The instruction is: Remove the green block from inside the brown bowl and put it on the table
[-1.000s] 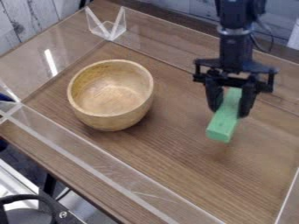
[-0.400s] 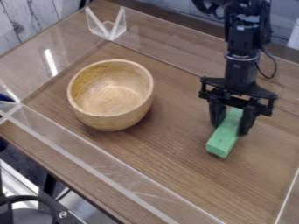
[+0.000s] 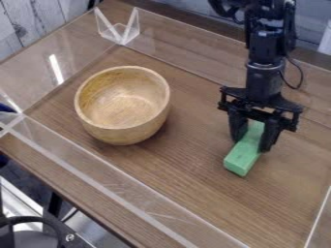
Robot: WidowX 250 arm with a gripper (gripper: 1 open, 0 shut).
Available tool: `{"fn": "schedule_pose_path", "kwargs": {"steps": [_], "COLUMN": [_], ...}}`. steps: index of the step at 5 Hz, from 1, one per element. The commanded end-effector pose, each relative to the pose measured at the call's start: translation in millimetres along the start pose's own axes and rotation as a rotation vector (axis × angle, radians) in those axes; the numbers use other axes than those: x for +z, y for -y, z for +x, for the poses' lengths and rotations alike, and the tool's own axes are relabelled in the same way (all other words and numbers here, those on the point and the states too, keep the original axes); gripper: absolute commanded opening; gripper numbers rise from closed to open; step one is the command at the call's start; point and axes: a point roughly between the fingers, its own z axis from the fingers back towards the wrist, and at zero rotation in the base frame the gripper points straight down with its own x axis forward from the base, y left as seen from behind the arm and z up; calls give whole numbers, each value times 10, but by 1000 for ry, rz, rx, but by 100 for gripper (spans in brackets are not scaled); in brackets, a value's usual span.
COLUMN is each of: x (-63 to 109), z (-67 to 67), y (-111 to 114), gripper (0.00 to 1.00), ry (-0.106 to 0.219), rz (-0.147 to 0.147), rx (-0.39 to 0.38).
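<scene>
The green block [image 3: 243, 155] is a small bright green bar to the right of the brown bowl [image 3: 123, 103], its lower end at the table [image 3: 168, 160]. My gripper [image 3: 256, 136] points down over the block, shut on its upper end, black fingers on both sides. I cannot tell whether the block's lower end touches the wood. The bowl stands hollow and empty at the left-middle of the table, well apart from the gripper.
Clear acrylic walls [image 3: 77, 155] edge the tabletop at the left, front and back. A folded clear piece [image 3: 119, 26] stands at the far back edge. The black arm [image 3: 268, 39] rises from the gripper toward the top right.
The gripper has sunk with the green block held in it, bringing the block down to the tabletop and slightly leftward. The bowl has not moved.
</scene>
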Motion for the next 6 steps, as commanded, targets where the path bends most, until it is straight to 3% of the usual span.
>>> {"fn": "schedule_pose_path", "kwargs": {"steps": [1, 3, 5, 6], "x": [234, 395, 201, 216], "z": [8, 12, -11, -56], "y": [-6, 53, -66, -100], "gripper": [0, 0, 0, 0], "ry": [58, 130, 107, 122], "rz": [5, 16, 61, 63], "rx": [-23, -136, -177, -142]}}
